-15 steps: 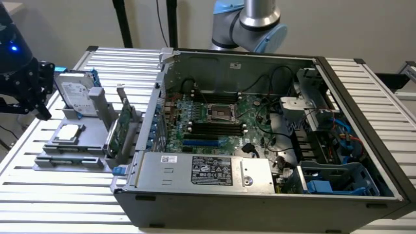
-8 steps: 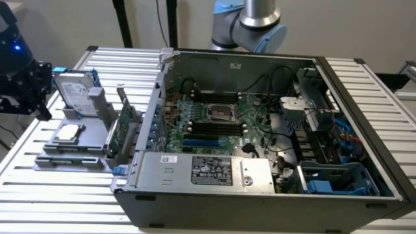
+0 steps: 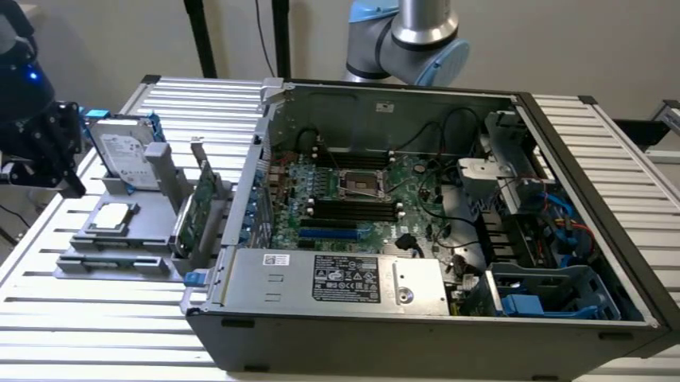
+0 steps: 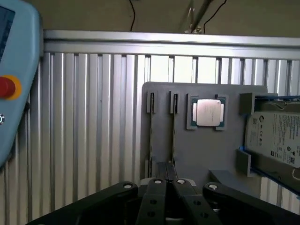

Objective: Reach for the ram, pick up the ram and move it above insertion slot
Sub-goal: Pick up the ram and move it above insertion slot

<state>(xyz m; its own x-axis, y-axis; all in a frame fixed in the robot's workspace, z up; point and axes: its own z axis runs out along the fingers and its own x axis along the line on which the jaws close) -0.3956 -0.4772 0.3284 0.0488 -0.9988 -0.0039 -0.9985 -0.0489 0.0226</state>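
The fingers (image 4: 166,171), clenched on nothing, hang over the grey tray (image 4: 206,150) where the ram (image 4: 173,136) seems to stand on edge in a narrow slot beside the processor (image 4: 207,112); lowered while clenched, they would probably strike its thin edge instead of straddling it.

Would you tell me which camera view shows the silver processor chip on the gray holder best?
The wrist view: the processor chip faces the camera squarely, with nothing in front of it. The exterior view shows the processor chip at a slant, lying flat on the gray holder.
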